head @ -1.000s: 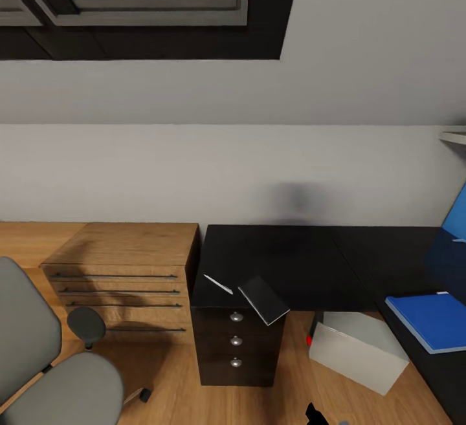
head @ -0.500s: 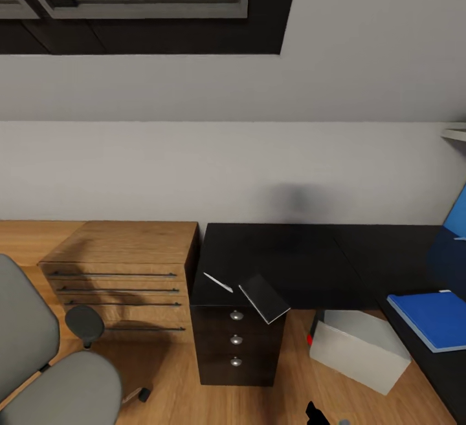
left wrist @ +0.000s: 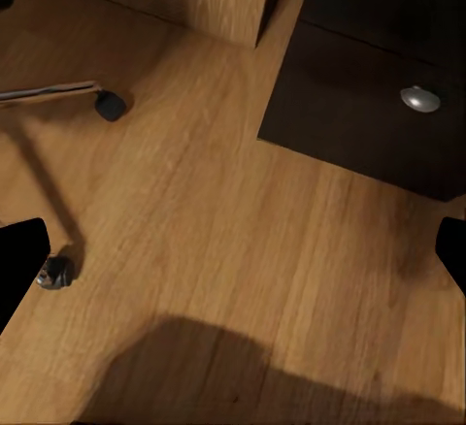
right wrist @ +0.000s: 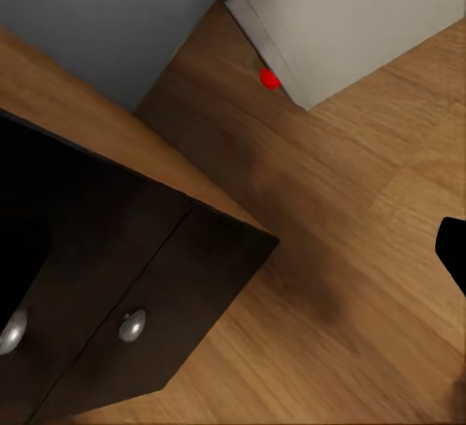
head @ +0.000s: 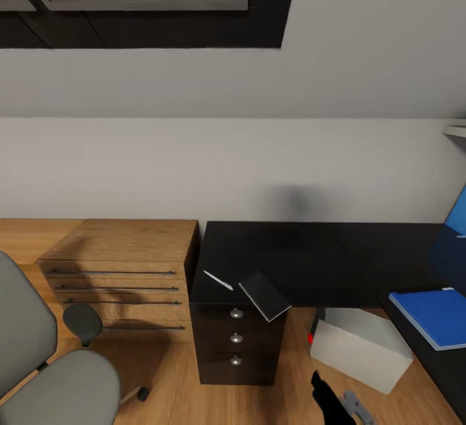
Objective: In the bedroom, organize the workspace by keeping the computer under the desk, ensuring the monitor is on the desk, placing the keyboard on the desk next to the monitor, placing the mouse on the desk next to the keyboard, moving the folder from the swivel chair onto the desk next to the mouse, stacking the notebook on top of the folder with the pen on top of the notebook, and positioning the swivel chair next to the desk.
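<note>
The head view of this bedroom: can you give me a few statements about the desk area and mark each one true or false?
1. The notebook lies on the black desk, overhanging its front edge. True.
2. The blue folder rests on the swivel chair. False: it lies on the desk's right wing.
3. The pen lies on top of the notebook. False: it lies beside it on the desk.
4. The computer sits on the floor under the desk. True.
5. A wooden drawer chest stands left of the desk. True.
</note>
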